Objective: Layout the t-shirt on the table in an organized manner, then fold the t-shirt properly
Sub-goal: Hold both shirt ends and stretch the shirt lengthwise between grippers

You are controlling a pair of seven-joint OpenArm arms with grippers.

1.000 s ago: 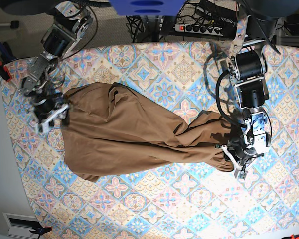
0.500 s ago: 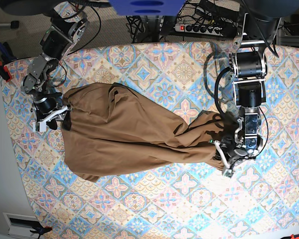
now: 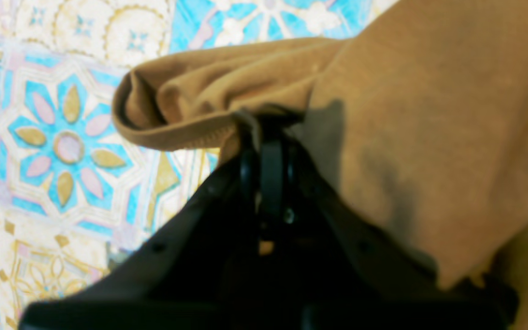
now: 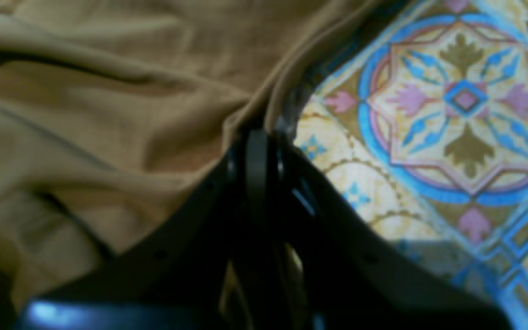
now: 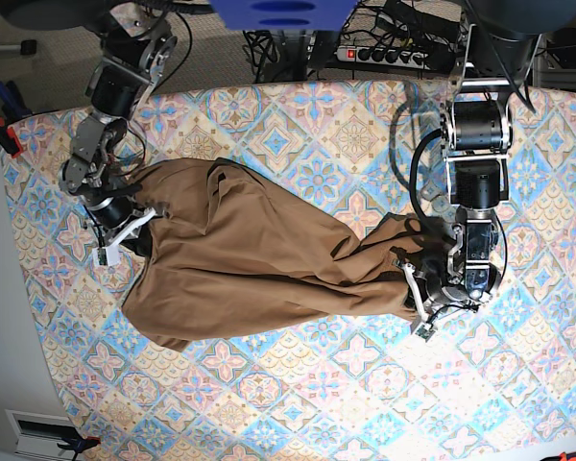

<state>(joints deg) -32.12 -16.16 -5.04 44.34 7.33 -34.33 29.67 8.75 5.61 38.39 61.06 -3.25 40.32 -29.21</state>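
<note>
The brown t-shirt lies in the middle of the table, which has blue, pink and cream tiles. The shirt is not flat. It is bunched and twisted, wide on one side and narrow on the other, with long folds running across it (a bit like a wrung-out towel). In the view from above, the left gripper is at the narrow end of the shirt, on the right side of that picture. Its own camera shows the left gripper with its two jaws pressed together on a rolled edge of the t-shirt, and the cloth is squeezed between them. The tiled table shows just beside that edge. The right gripper is at the wide end of the shirt, on the left side of the picture from above. Its camera shows the right gripper with its jaws together, pinching the edge of the t-shirt where the cloth meets the table. Both close-up pictures are a little blurry. The two grippers are well apart, one at each end of the shirt.
</note>
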